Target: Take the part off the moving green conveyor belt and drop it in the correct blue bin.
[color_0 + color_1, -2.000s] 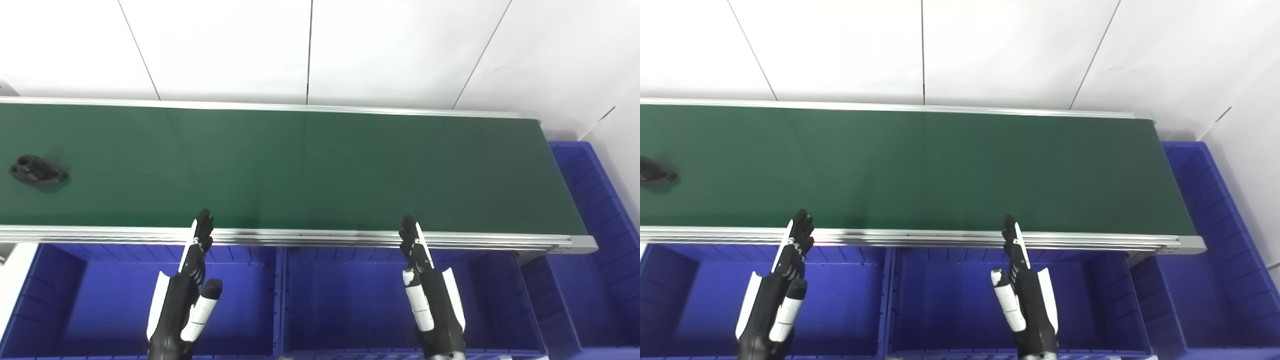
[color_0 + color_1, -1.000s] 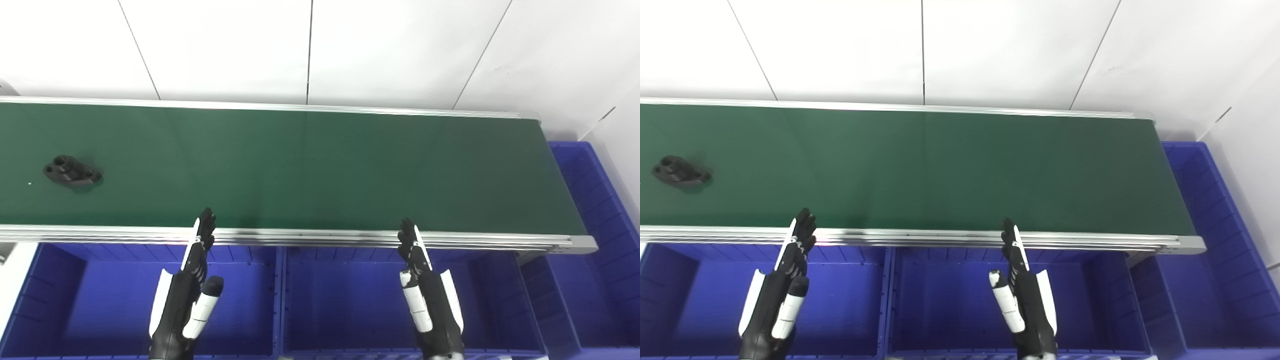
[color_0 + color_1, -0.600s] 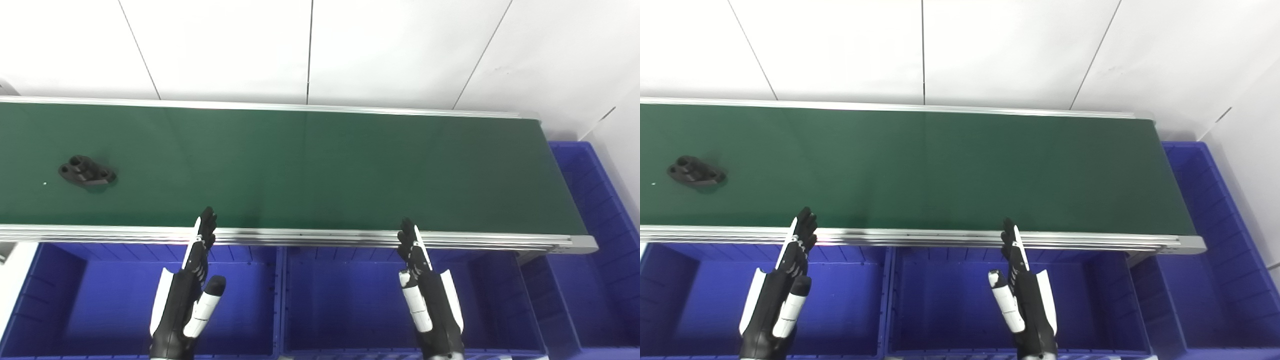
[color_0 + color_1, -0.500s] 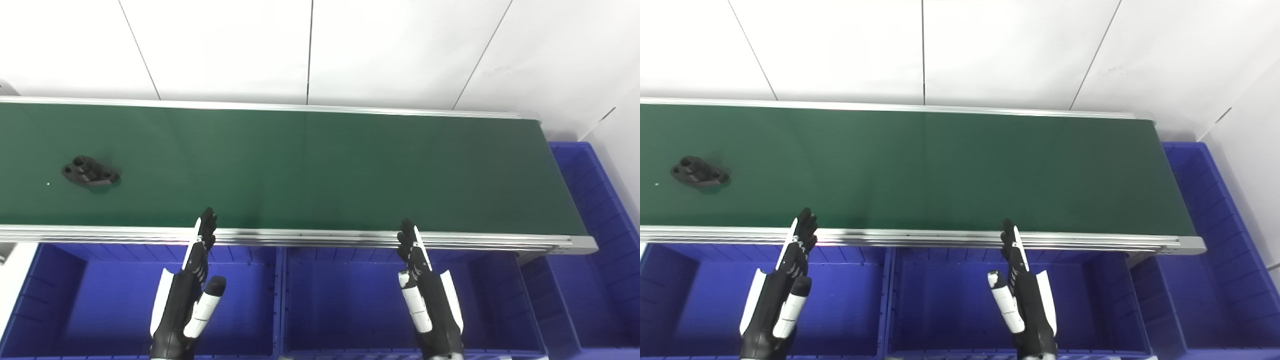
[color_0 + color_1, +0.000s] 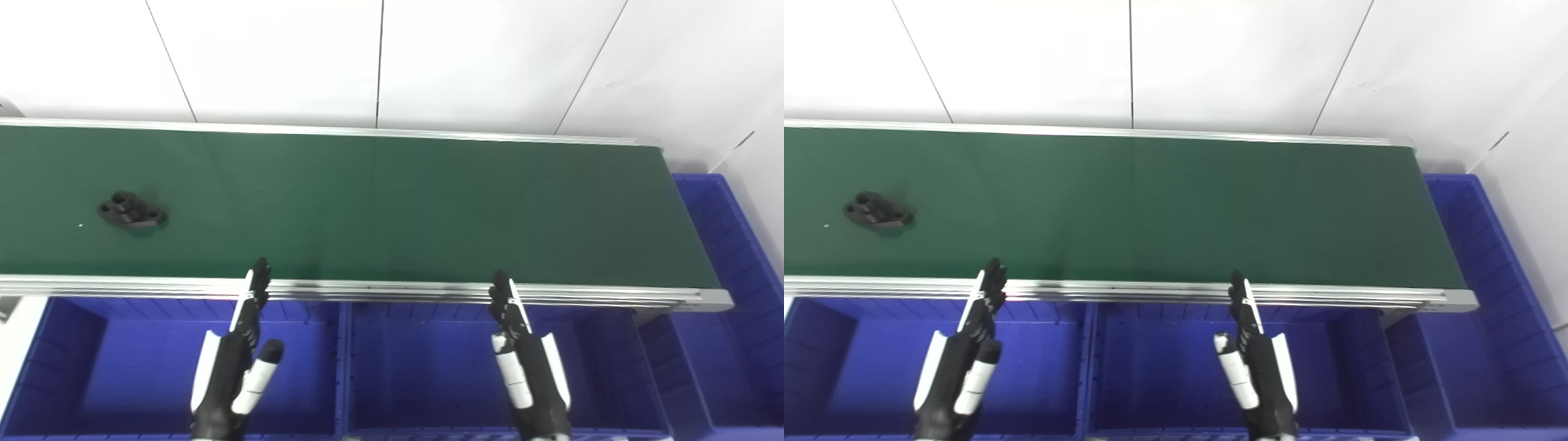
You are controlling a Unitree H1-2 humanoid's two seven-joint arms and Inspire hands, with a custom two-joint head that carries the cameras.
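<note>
A small black part [image 5: 131,210] with round holes lies on the green conveyor belt [image 5: 392,208] at the left; it also shows in the right eye view [image 5: 878,211]. My left hand [image 5: 236,361] is open and empty above the left blue bin [image 5: 153,373], right of and nearer than the part, fingertips at the belt's near rail. My right hand [image 5: 527,367] is open and empty above the middle blue bin [image 5: 429,373], fingertips at the rail.
A third blue bin [image 5: 729,294] stands past the belt's right end. A silver rail [image 5: 392,289] runs along the belt's near edge. A white tiled wall [image 5: 380,61] stands behind the belt.
The black part has ridden the belt to the right. My left hand has shifted slightly to the right. My right hand has stayed nearly still.
</note>
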